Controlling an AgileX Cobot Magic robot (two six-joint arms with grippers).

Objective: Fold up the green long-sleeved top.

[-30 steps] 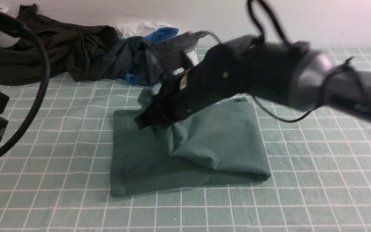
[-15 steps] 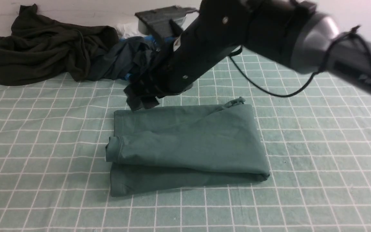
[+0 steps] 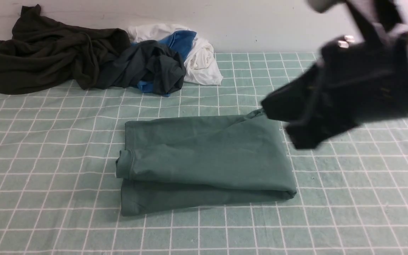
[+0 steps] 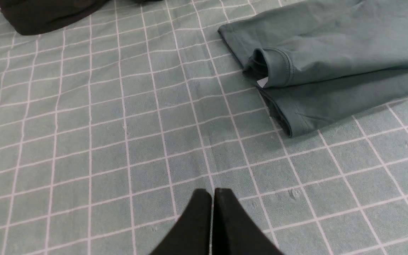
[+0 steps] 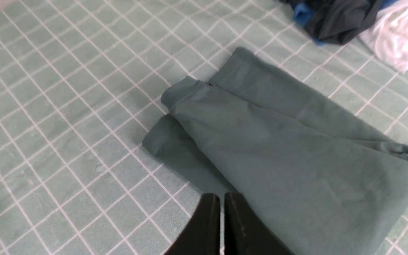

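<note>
Cloth with a white grid (image 3: 331,212) covers the table. On its middle lies the green long-sleeved top (image 3: 207,159), folded into a skewed bundle, its neckline end at the left edge. Behind it, toward the left, sit a dark olive-black garment (image 3: 55,53), then a slate-grey garment (image 3: 147,65). Left gripper (image 4: 213,193) and right gripper (image 5: 221,196) are both closed, gripping nothing.

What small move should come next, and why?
Probably the right pincer should swing fully clear: the green top lies folded over itself, a collar end poking past its left edge, and the pincer, shut and empty, hangs near its far right corner.
</note>
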